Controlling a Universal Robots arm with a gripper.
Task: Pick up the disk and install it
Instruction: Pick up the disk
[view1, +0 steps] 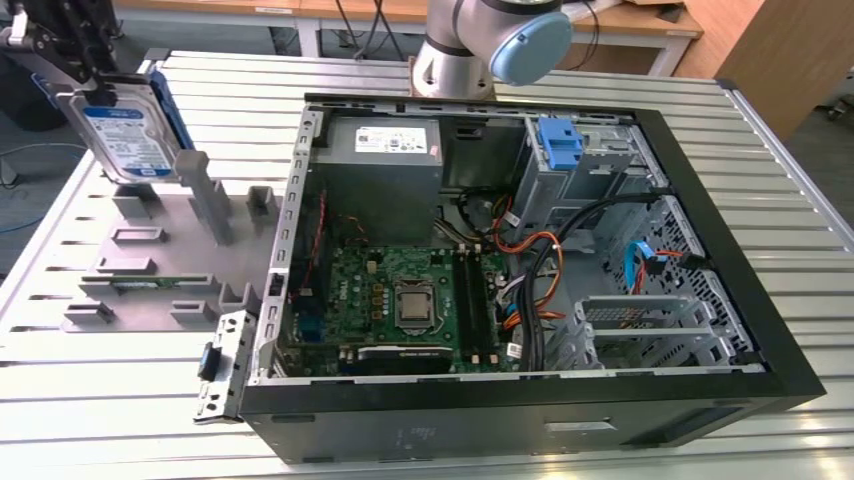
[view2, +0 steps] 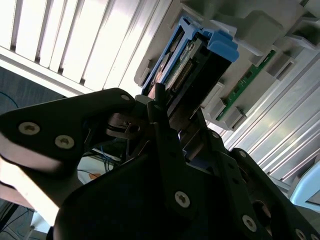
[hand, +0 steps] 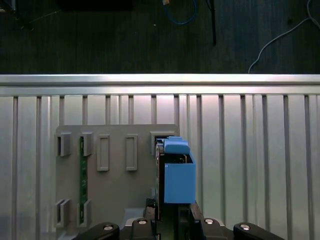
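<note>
**Disk** (view1: 124, 135): flat rectangular silver hard drive with a white-and-blue label, edged by a blue plastic carrier. It is held on edge and slightly tilted at the exterior view's far left, above the grey moulded parts fixture (view1: 160, 260). Whether its lower edge touches the fixture's posts cannot be told. In the first wrist view the disk (hand: 177, 175) is seen end-on over the fixture (hand: 115, 200), at the end of a row of rectangular slots. In the second wrist view the disk (view2: 187, 70) shows its connector edge.

**Gripper** (view1: 96, 82): black, two-fingered, clenched on the disk's upper end. In the second wrist view its dark fingers (view2: 161, 117) lie along the drive's sides.

**Green memory stick** (hand: 82, 175): seated upright in a fixture slot, well apart from the disk.

**Black computer tower case** (view1: 747, 330): lying on its side with the panel off, just beside the fixture on the exterior view's right. It contains:
- a green motherboard (view1: 400, 300)
- a grey power supply box (view1: 387, 150)
- a blue plastic bracket (view1: 561, 145) in the drive cage
- orange and black cables (view1: 534, 260)

**Silver slatted aluminium table** (view1: 80, 400): bears the fixture and the case.

**Grey-and-blue robot arm joint** (view1: 514, 40): behind the case.
</note>
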